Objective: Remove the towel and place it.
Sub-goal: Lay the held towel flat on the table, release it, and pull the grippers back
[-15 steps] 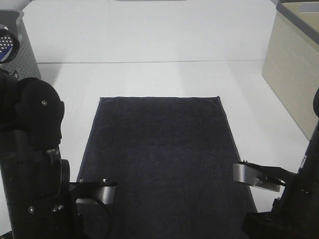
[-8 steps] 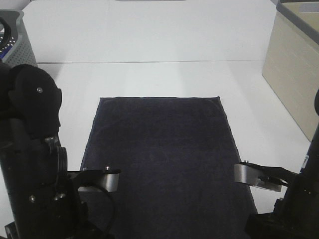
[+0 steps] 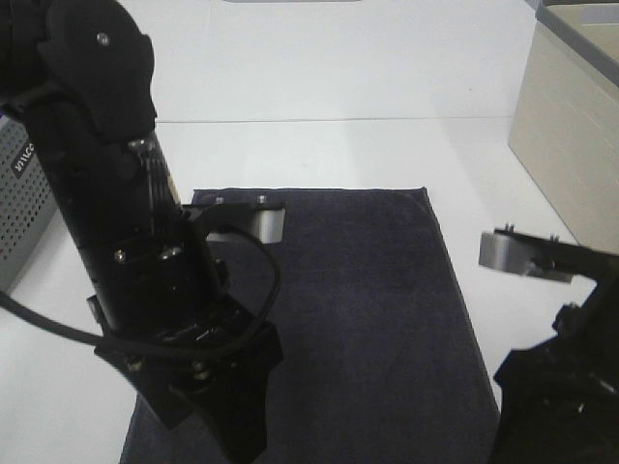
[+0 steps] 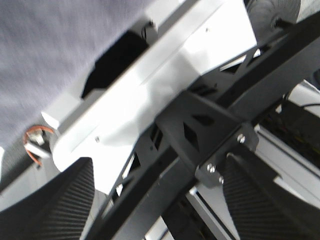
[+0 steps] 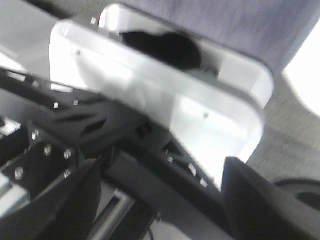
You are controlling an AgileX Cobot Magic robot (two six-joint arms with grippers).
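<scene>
Towel (image 3: 358, 290) lies flat and fully spread on the white table (image 3: 319, 77), with its far hem straight and both far corners square; it is well apart from the grey perforated basket (image 3: 17, 203), which shows only at the left edge of the high view. I judge from this that the placing is almost or fully done, because a cloth so smooth needs no more pulling. The left arm (image 3: 126, 193) stands tall over the left near part of the towel and hides that part; the right arm (image 3: 561, 387) stands just beside the right near edge. One arm at each side fits a long soft cloth, which would sag or fold if it were carried at one point only. The left gripper (image 4: 155, 165) has its ribbed pads (image 4: 55, 205) wide apart with no cloth between them; the right gripper (image 5: 160, 170) is also wide and empty, its pads (image 5: 270, 200) far from each other. Both wrist views show a strip of the towel beyond the arm's own white bracket, so the jaws point down toward the cloth; whether either arm touches it I cannot tell.
</scene>
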